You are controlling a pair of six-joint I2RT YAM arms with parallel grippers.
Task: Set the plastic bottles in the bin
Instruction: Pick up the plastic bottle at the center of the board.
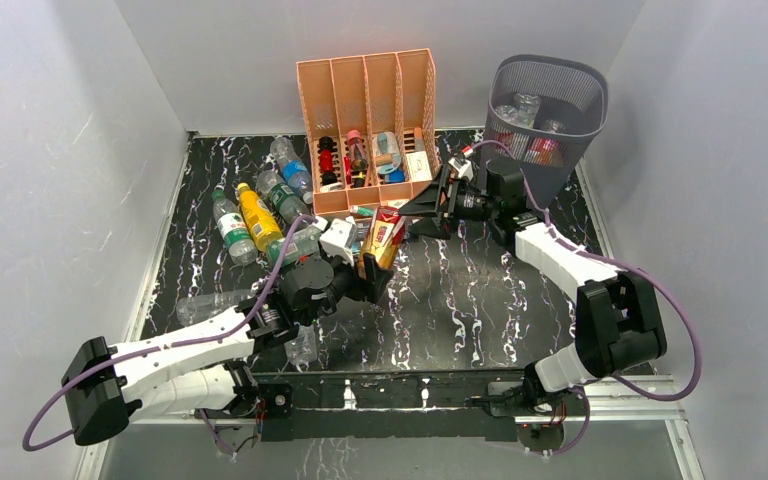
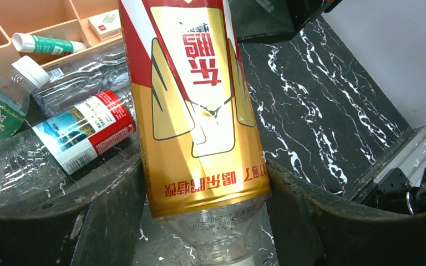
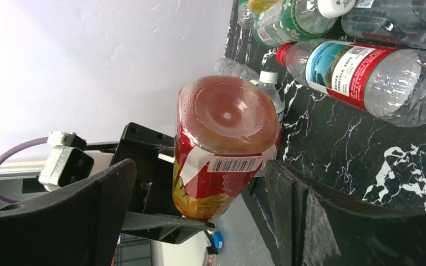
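Observation:
A bottle with a gold and red label (image 1: 382,240) (image 2: 194,100) hangs above the table's middle, cap end toward my left gripper (image 1: 368,272) (image 2: 205,221), which is shut on its lower label and shoulder. Its amber base (image 3: 227,116) points at my right gripper (image 1: 422,215) (image 3: 197,183). That gripper stands wide open, a finger on each side of the base, neither touching it. The dark mesh bin (image 1: 560,75) at the back right holds a few bottles. More plastic bottles (image 1: 260,215) lie at the left, among them a red-and-white labelled one (image 2: 83,130) (image 3: 360,72).
The peach organizer (image 1: 370,100) stands at the back centre with small items in its slots, and a green and white tube (image 2: 47,44) lies at its front. Clear bottles (image 1: 210,305) lie beside my left arm. White walls close in both sides and the back.

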